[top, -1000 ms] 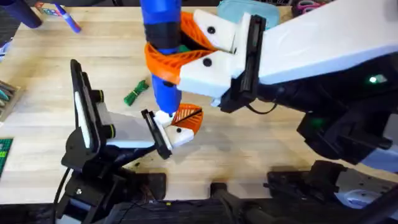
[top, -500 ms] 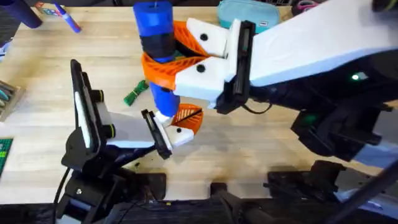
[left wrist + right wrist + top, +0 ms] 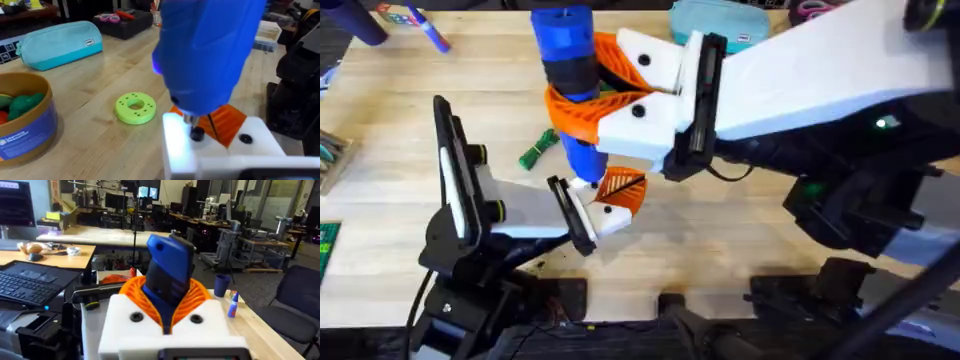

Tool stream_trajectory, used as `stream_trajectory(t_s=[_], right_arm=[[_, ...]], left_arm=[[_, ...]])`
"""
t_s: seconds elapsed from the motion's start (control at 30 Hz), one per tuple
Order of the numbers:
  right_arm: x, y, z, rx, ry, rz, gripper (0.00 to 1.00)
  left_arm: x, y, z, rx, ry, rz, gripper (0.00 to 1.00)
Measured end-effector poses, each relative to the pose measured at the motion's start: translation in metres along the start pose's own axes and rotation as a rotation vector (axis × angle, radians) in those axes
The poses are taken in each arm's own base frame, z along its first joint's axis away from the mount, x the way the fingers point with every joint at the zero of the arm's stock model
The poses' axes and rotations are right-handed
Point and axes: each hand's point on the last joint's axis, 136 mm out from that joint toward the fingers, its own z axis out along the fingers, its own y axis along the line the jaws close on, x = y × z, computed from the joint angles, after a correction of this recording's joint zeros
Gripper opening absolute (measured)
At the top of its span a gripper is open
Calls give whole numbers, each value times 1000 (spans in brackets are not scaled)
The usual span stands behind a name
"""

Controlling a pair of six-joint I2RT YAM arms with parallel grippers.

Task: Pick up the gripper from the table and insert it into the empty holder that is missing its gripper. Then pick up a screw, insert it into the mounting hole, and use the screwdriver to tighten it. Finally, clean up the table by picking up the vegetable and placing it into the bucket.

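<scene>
Screwdriver (image 3: 569, 90) work is under way: the right gripper (image 3: 605, 90) is clamped around the blue barrel, orange pads pressed on either side, holding it nearly upright over the holder (image 3: 510, 215). Compared with a second ago, the tool's top has swung leftward and the right arm has drawn a little left with it — the barrel now stands straighter above its tip than it did. The tip itself has stayed put. In the left wrist view it sits on a small dark screw head (image 3: 197, 134) in the white base of the gripper (image 3: 620, 190), whose orange ribbed part sits seated at the holder's end.

I read this as an alignment correction, squaring the bit to the screw so it can bite rather than slip off — tightening looks in progress, not finished.

The left arm's own fingers are closed.

Cleanup remains: the vegetable (image 3: 537, 149) lies on the table (image 3: 720, 250) just beside the screwdriver, and the bucket (image 3: 22, 120) waits with toy items inside.
</scene>
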Motion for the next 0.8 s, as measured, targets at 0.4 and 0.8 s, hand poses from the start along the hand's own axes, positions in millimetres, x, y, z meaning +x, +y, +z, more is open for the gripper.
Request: stream_trajectory(t_s=[0.4,0.8], right_arm=[[-9,-13,14,-15,117,54,45],[-19,-5,15,-81,109,54,45]], left_arm=[[0,0,0,0,0,0,10],[0,0,0,0,0,0,10]])
